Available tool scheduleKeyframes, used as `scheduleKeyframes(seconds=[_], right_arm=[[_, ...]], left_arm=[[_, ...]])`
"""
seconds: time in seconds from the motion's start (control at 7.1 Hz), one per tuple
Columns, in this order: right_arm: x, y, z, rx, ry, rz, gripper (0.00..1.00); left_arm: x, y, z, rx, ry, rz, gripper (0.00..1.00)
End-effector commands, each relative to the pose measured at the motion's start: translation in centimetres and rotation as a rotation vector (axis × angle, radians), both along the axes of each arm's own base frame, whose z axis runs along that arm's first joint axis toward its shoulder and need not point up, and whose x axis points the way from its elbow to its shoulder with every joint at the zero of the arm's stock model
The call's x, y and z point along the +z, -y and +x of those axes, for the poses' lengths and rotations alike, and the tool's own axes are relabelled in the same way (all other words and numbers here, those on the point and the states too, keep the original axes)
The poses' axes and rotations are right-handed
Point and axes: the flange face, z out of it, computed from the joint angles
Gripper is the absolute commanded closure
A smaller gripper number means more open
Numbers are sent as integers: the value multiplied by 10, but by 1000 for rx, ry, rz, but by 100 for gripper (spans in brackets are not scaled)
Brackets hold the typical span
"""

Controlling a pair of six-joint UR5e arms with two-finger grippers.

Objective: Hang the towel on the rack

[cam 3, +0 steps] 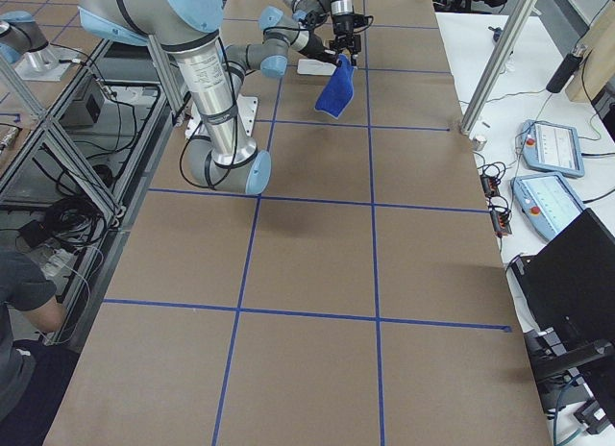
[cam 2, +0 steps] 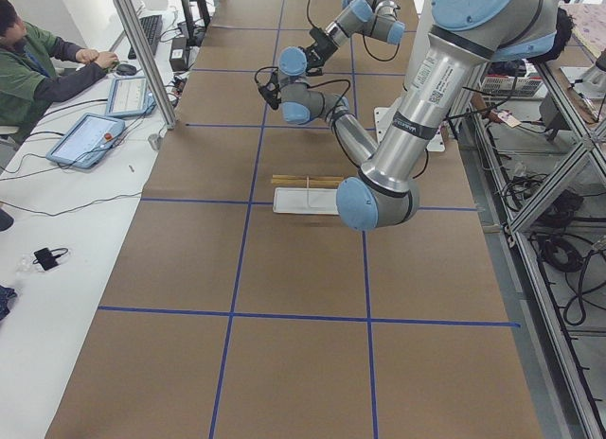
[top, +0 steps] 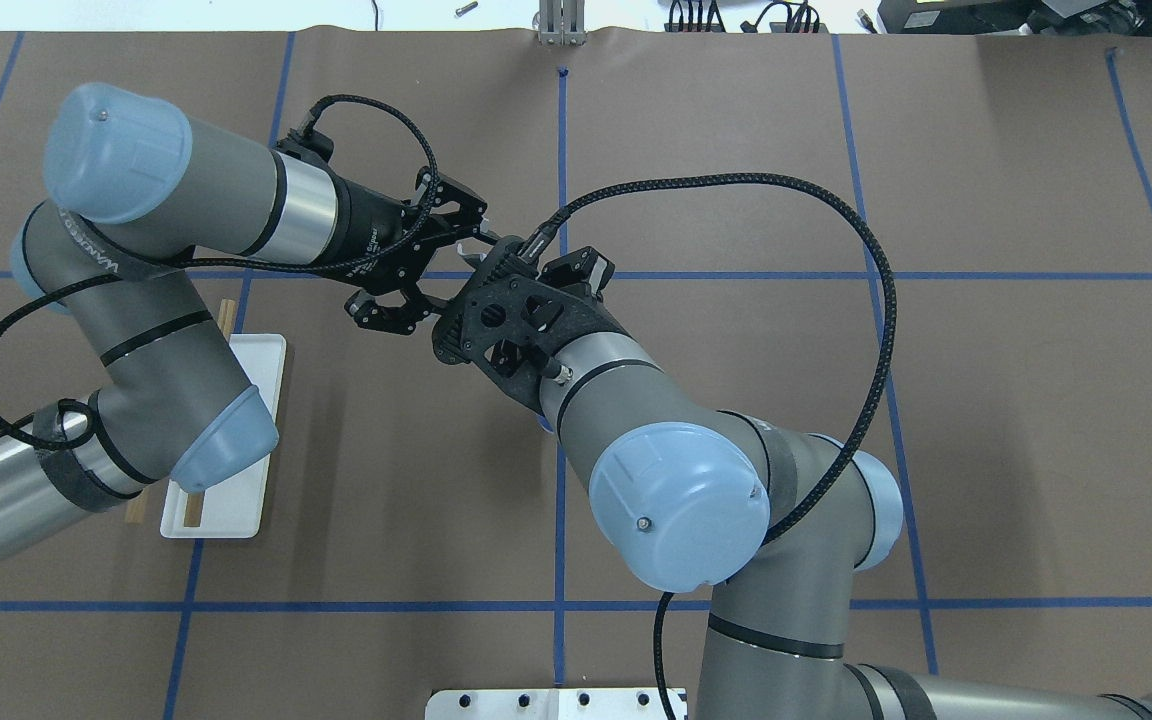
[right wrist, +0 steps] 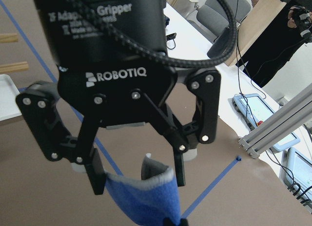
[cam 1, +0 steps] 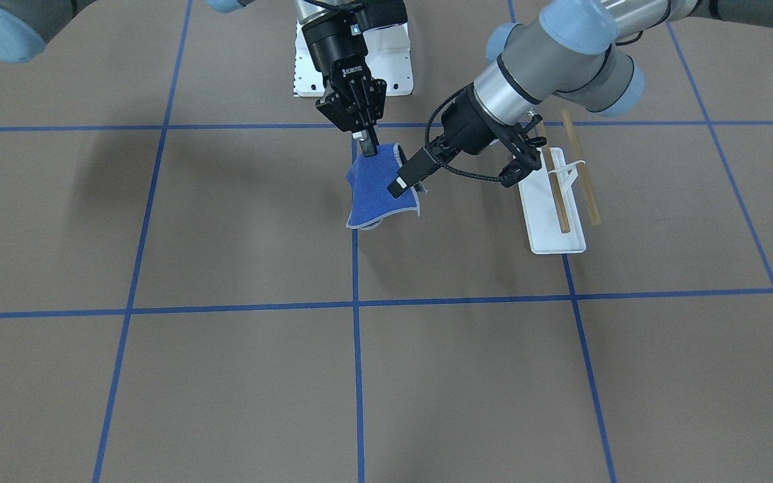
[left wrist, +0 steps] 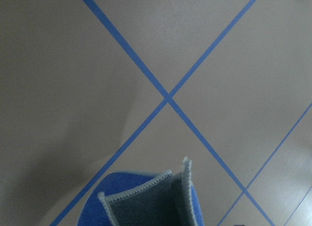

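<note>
The blue towel point(cam 1: 376, 191) hangs in the air above the table, held by its top edge. My right gripper point(cam 1: 366, 146) slants down and is shut on that top corner. My left gripper point(cam 1: 408, 176) comes in from the rack's side. In the right wrist view it point(right wrist: 138, 175) is open, its fingers point(right wrist: 97, 179) standing either side of the towel's grey-edged top hem point(right wrist: 144, 204). The towel also shows at the bottom of the left wrist view point(left wrist: 146, 199). The rack point(cam 1: 551, 221), a white base with two wooden dowels point(cam 1: 584, 174), stands under my left forearm, beside the towel.
A white bolted pedestal point(cam 1: 353, 74) stands at the robot's base behind the towel. Blue tape lines cross the brown table. An operator point(cam 2: 28, 70) sits at a side bench with tablets. My left arm partly covers the rack point(top: 236, 470) in the overhead view.
</note>
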Motion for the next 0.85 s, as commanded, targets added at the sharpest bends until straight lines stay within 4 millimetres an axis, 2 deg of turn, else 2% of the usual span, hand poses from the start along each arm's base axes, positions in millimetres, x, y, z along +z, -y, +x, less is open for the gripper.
scheduleKeyframes(seconds=[0.0, 0.42, 0.56, 0.7], right_arm=[[3, 0, 0, 0, -3, -1, 100], [3, -1, 1, -3, 5, -4, 100], [1, 0, 2, -3, 24, -16, 51], [-3, -2, 6, 29, 165, -135, 1]], left_arm=[[2, -3, -3, -8, -29, 21, 100], [2, -2, -3, -11, -28, 24, 100], [2, -2, -3, -11, -27, 23, 100], [2, -1, -4, -12, -27, 23, 100]])
